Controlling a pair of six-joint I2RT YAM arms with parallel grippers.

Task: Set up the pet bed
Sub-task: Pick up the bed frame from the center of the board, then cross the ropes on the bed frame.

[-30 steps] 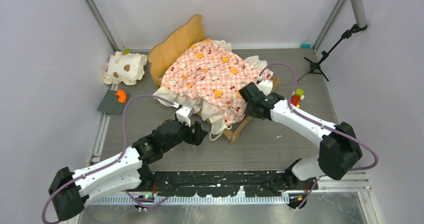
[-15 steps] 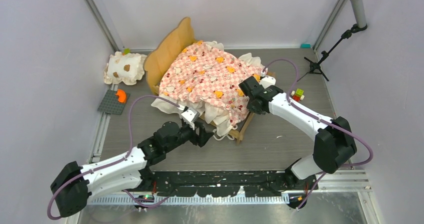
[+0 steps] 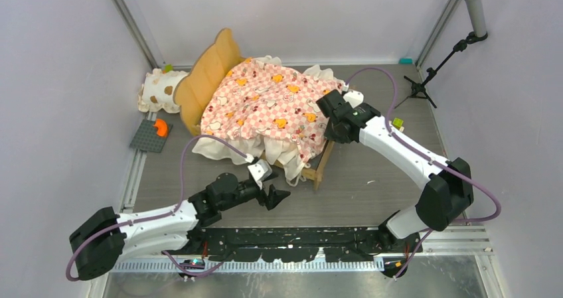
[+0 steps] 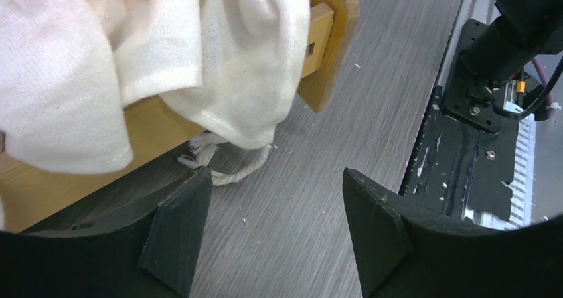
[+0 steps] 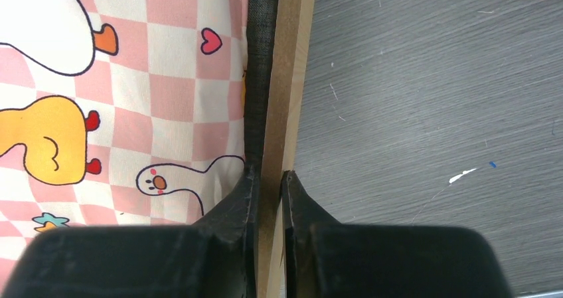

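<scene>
The pet bed (image 3: 265, 105) stands mid-table: a light-wood frame with a wavy headboard (image 3: 202, 79) at the left, covered by a pink checkered mattress with orange animals and a cream ruffle. My right gripper (image 3: 334, 133) is shut on the bed's thin wooden side rail (image 5: 287, 112) at its right edge, one finger against the mattress. My left gripper (image 3: 279, 195) is open and empty, just off the bed's near corner; the wood leg (image 4: 332, 39), hanging cream ruffle (image 4: 219, 59) and a loose cord (image 4: 229, 172) show in the left wrist view.
A small cream pillow with brown spots (image 3: 159, 91) lies at the far left behind the headboard. A grey baseplate with an orange piece (image 3: 152, 134) lies left. Coloured blocks (image 3: 398, 123) sit right of the bed. A microphone stand (image 3: 425, 79) stands at the far right.
The bed has swung and shifted left with my right gripper holding its rail. My left gripper has drawn back from the ruffle toward the near edge.
</scene>
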